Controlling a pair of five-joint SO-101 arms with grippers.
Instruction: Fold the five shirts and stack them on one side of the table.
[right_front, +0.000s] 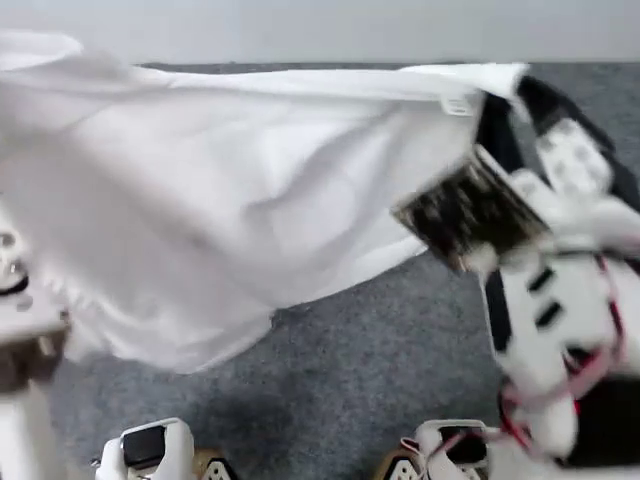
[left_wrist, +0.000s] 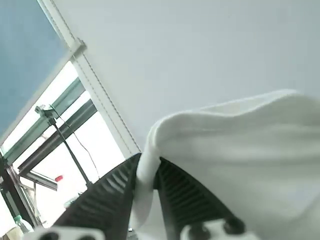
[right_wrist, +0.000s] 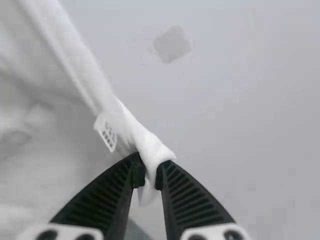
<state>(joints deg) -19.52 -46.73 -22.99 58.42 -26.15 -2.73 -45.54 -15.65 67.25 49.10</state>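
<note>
Shirt: we note one white shirt (right_front: 230, 200) held up off the grey table (right_front: 380, 350), stretched from left to right, its loose hem sagging toward the near side.
Right gripper (right_wrist: 149, 172): pinched tight on the shirt's bunched top edge at the far right, just beside a small sewn tag (right_wrist: 106, 134).
Left gripper (left_wrist: 146, 175): clamped on a fold of the shirt at its left end.

Window (left_wrist: 102, 142): bright, framed in dark grey-green.
Stand (left_wrist: 70, 148): thin dark pole before the window.
Ceiling (right_wrist: 250, 125): pale, with a grey square patch (right_wrist: 171, 44).
</note>
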